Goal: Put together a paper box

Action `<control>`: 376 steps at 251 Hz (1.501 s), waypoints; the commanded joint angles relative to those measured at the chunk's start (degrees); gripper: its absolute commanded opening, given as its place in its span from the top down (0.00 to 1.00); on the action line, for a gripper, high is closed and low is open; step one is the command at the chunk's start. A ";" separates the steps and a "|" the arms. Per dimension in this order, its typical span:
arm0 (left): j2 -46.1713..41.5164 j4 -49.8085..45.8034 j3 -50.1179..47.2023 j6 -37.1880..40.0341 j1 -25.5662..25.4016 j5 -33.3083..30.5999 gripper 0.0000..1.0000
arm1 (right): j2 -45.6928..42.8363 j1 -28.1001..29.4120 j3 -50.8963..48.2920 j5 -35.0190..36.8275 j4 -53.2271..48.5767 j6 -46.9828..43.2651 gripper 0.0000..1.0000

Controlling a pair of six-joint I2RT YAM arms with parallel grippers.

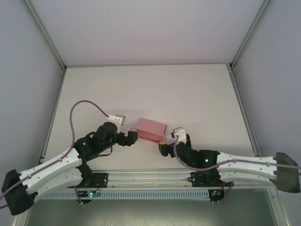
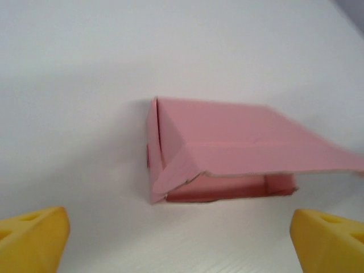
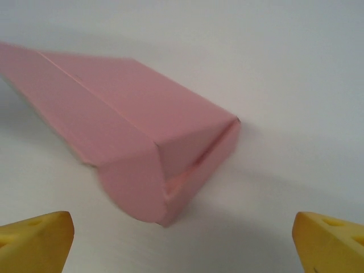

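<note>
1 paper box (image 1: 151, 130) lies btwn left pincer (image 1: 134, 136) & right pincer (image 1: 162, 145), untouched.

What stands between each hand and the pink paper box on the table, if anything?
Nothing visible does. The left hand and the right hand are both open and apart from the paper box, one at each side. In the wrist views, just bare table lies between their yellow fingertips and the box.

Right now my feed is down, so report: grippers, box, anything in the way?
Left gripper open, right gripper open, neither holding. Pink box folded, on the table between them, one side gaping. Nothing blocking it.
</note>
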 commanded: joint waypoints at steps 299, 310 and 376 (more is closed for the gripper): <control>52.63 13.86 13.01 -4.89 18.27 41.62 0.38 | 39.18 -34.46 10.91 -40.40 5.77 8.97 0.30; 52.88 14.55 13.28 -4.90 18.27 42.41 0.40 | 38.75 -34.65 11.26 -40.08 5.11 8.55 0.30; 53.21 15.84 12.45 -5.79 19.37 42.39 0.61 | 32.85 -38.65 9.92 -41.23 4.27 7.18 0.19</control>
